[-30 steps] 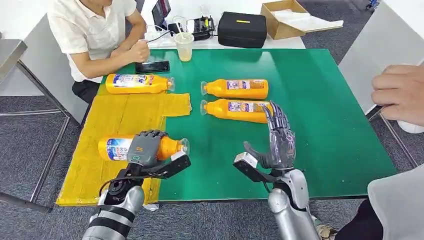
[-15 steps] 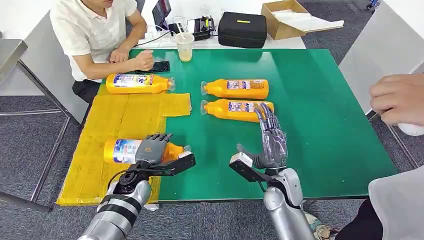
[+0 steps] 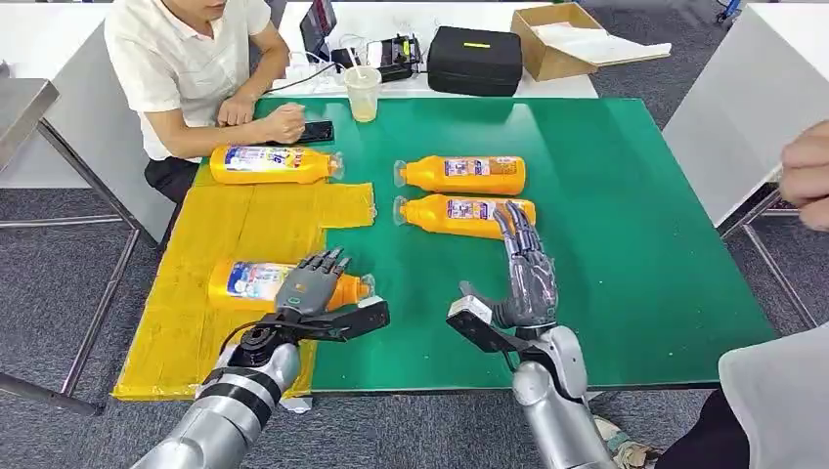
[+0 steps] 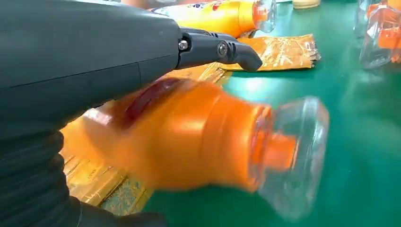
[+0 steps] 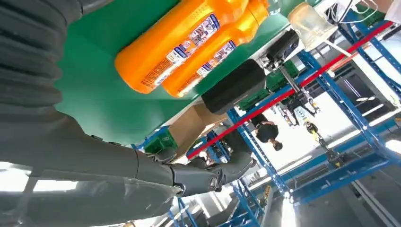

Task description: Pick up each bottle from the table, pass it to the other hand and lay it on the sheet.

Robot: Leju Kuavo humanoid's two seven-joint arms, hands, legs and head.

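Left hand [image 3: 311,289] lies over the neck end of an orange bottle [image 3: 256,281] on the yellow sheet [image 3: 220,233] near the front left corner of the bench [image 3: 626,195], its fingers spread above the bottle and its thumb low on the near side; whether it grips or merely rests there I cannot tell; the bottle lies on its side with its clear cap [image 4: 293,156] pointing toward the green middle, just over the sheet's right edge; a second bottle [image 3: 276,164] lies on its side at the far end of the sheet, close to the seated person [image 3: 191,68] at the far left corner, whose hand touches a dark phone [image 3: 311,131]; a clear cup [image 3: 363,93] stands at the far edge; two more bottles lie side by side on the green near the middle, the farther [image 3: 459,174] and the nearer [image 3: 455,215], caps pointing left; right hand [image 3: 523,278] stands upright near the front edge, open and holding nothing, its fingertips [image 3: 512,217] reaching up beside the nearer bottle's base; a black case [image 3: 476,59] and a cardboard box [image 3: 552,39] sit beyond the far edge; another person's hand [image 3: 807,174] shows past the right edge.
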